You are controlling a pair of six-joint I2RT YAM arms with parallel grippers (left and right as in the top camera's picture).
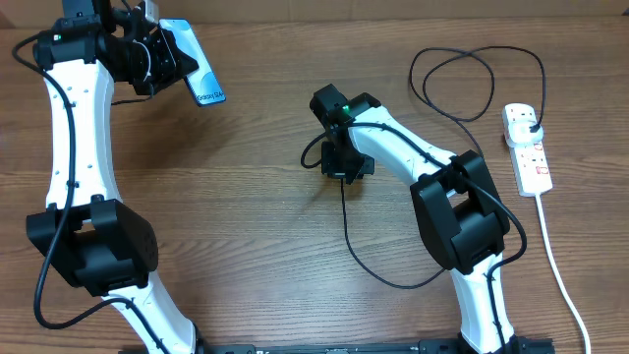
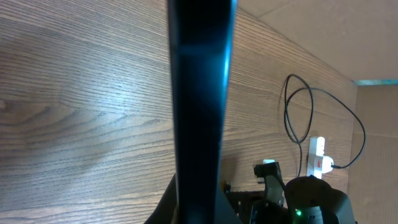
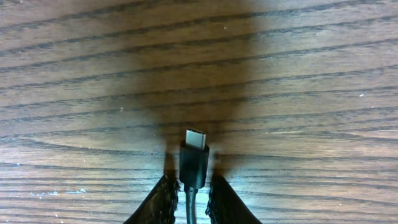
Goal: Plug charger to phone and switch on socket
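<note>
My left gripper [image 1: 162, 59] is shut on the phone [image 1: 192, 61] and holds it off the table at the far left, its light blue screen tilted and the "Galaxy" text at its lower end. In the left wrist view the phone [image 2: 199, 93] shows as a dark edge running up from my left gripper [image 2: 199, 211]. At the table's middle, my right gripper [image 1: 344, 167] points down. Its fingers [image 3: 165, 199] stand part open on both sides of the charger's connector [image 3: 194, 162], whose metal tip points away. The charger's cable [image 1: 346, 226] loops round to its plug [image 1: 532, 126] in the white socket [image 1: 529, 157].
The socket's thick white cord [image 1: 555, 265] runs down the right side toward the front edge. The black cable makes a large loop [image 1: 472, 84] at the back right. The right arm [image 2: 311, 199] and the socket [image 2: 317, 158] show in the left wrist view.
</note>
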